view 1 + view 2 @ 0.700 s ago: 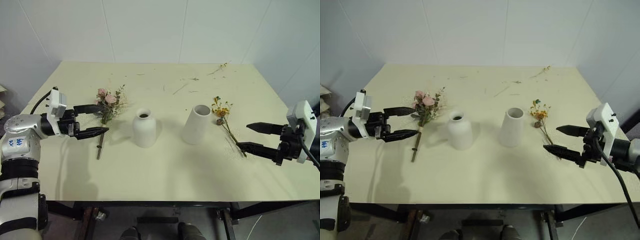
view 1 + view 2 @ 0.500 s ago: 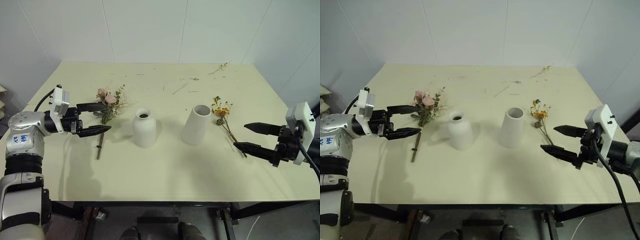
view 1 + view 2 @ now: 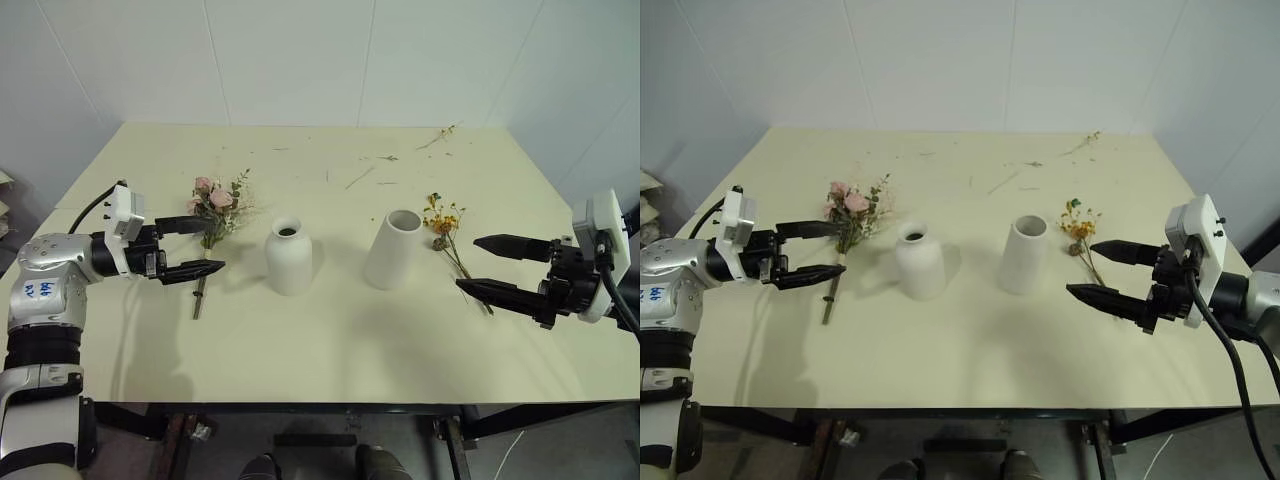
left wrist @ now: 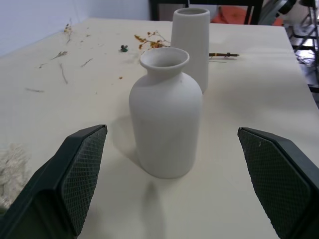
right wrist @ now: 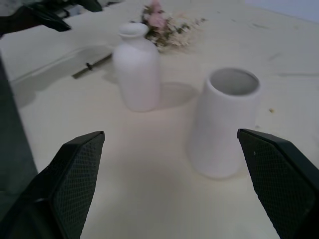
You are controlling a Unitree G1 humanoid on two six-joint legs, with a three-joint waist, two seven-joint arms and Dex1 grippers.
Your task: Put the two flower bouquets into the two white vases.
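The pink rose bouquet [image 3: 215, 203] lies flat on the table at the left, its brown stem [image 3: 200, 292] pointing toward the front edge. My left gripper [image 3: 214, 243] hovers open over that stem, both fingers crossing above it, aimed at the rounded bottle-shaped vase [image 3: 288, 257]. The taller cylinder vase [image 3: 393, 248] stands upright to its right. Beyond it lies the yellow-orange sprig [image 3: 443, 220]. My right gripper [image 3: 467, 263] is open beside the sprig's thin stem, pointing at the cylinder vase [image 5: 227, 119]. The left wrist view shows the bottle vase [image 4: 166, 112] straight ahead between the open fingers.
Loose twig scraps lie at the table's far side [image 3: 440, 133] and near its middle [image 3: 362, 177]. The pale table [image 3: 330, 350] has bare surface in front of both vases. White walls close off the back and sides.
My right gripper has edged left toward the sprig and the cylinder vase. My left forearm has sunk a little, its fingers still over the rose stem. The flowers and vases have not moved.
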